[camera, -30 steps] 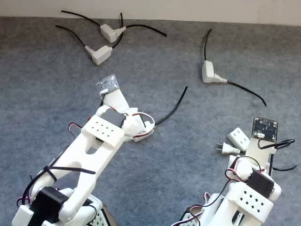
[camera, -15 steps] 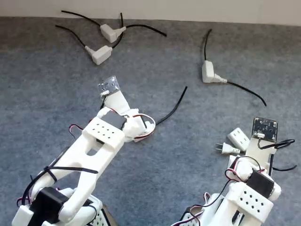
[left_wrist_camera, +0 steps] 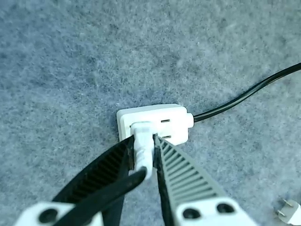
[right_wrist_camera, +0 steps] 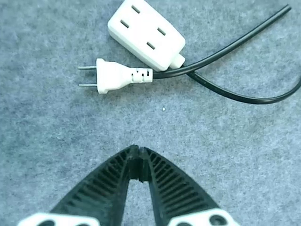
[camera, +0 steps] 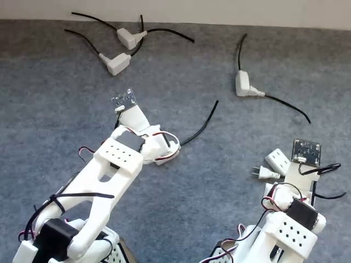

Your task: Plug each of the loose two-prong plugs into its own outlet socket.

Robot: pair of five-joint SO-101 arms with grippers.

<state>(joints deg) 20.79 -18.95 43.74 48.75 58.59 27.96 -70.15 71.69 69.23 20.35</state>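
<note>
Plug (left_wrist_camera: 142,151) pinched in the left end effector (left_wrist_camera: 143,140), tip against the outlet socket (left_wrist_camera: 170,123); right end effector (right_wrist_camera: 139,151) pressed together.

Plug (right_wrist_camera: 117,77) just beside outlet socket (right_wrist_camera: 146,33).

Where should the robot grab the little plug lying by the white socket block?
Probably the plug by its white body, pinched across the long sides from above. It lies flat, and that leaves the prongs free.
</note>
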